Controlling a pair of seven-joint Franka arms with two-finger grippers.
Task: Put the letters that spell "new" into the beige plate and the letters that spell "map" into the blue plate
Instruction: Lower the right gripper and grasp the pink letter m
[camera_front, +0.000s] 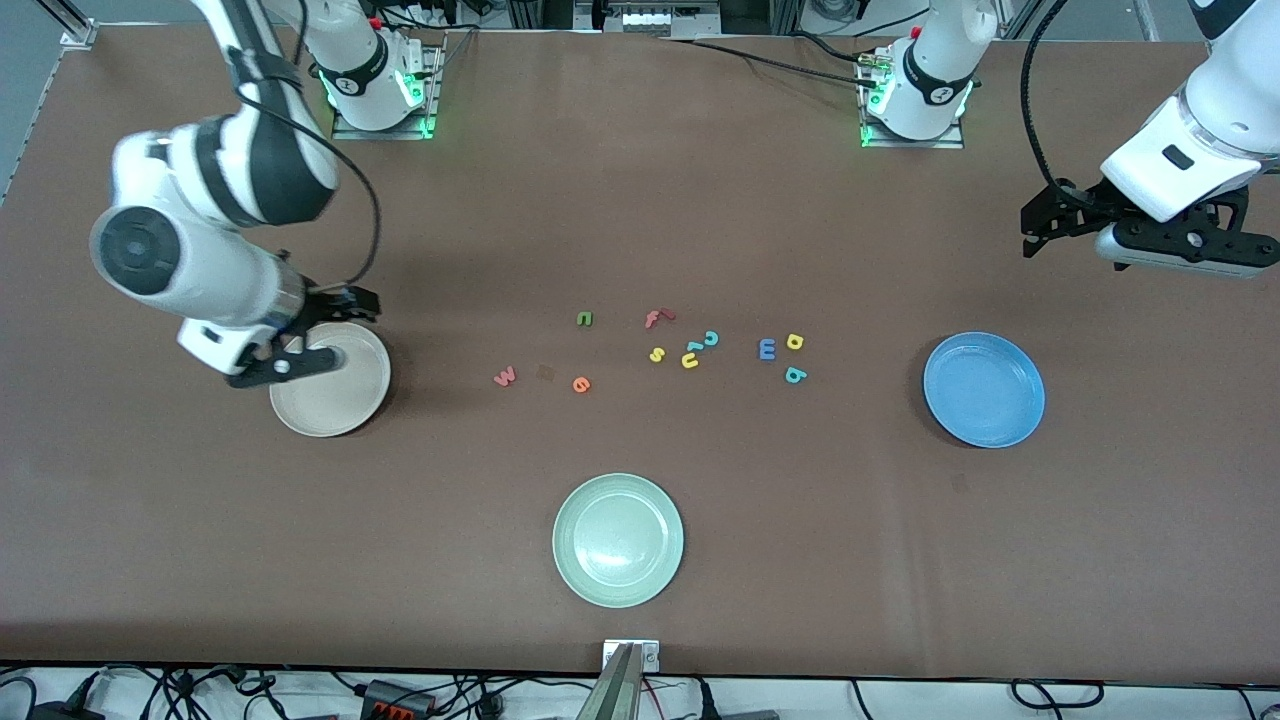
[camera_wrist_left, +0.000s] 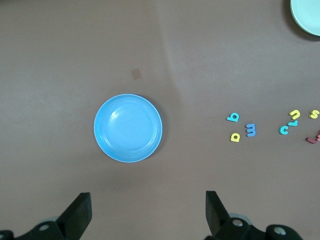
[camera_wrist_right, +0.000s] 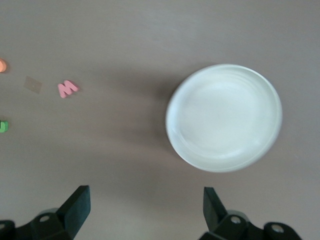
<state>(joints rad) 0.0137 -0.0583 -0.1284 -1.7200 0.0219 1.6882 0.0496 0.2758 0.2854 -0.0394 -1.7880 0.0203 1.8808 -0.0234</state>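
The beige plate (camera_front: 335, 400) (camera_wrist_right: 224, 117) lies at the right arm's end of the table, and my right gripper (camera_front: 352, 303) (camera_wrist_right: 146, 210) hangs open and empty over its edge. Toward the table's middle lie the pink w (camera_front: 505, 377) (camera_wrist_right: 67, 88), orange e (camera_front: 581, 384) (camera_wrist_right: 2, 65) and green n (camera_front: 584, 319) (camera_wrist_right: 3, 126). The blue m (camera_front: 767, 349) (camera_wrist_left: 250, 130), yellow p (camera_front: 795, 342) (camera_wrist_left: 235, 136) and teal a (camera_front: 795, 376) (camera_wrist_left: 233, 117) sit closer to the blue plate (camera_front: 984, 390) (camera_wrist_left: 128, 128). My left gripper (camera_front: 1040, 225) (camera_wrist_left: 148, 212) hovers open and empty near that plate, at the left arm's end.
A red f (camera_front: 657, 318), teal c (camera_front: 710, 338), yellow s (camera_front: 656, 354) and yellow u (camera_front: 690, 358) lie between the two letter groups. A pale mint-green plate (camera_front: 618, 540) sits nearer the front camera than the letters. All three plates hold nothing.
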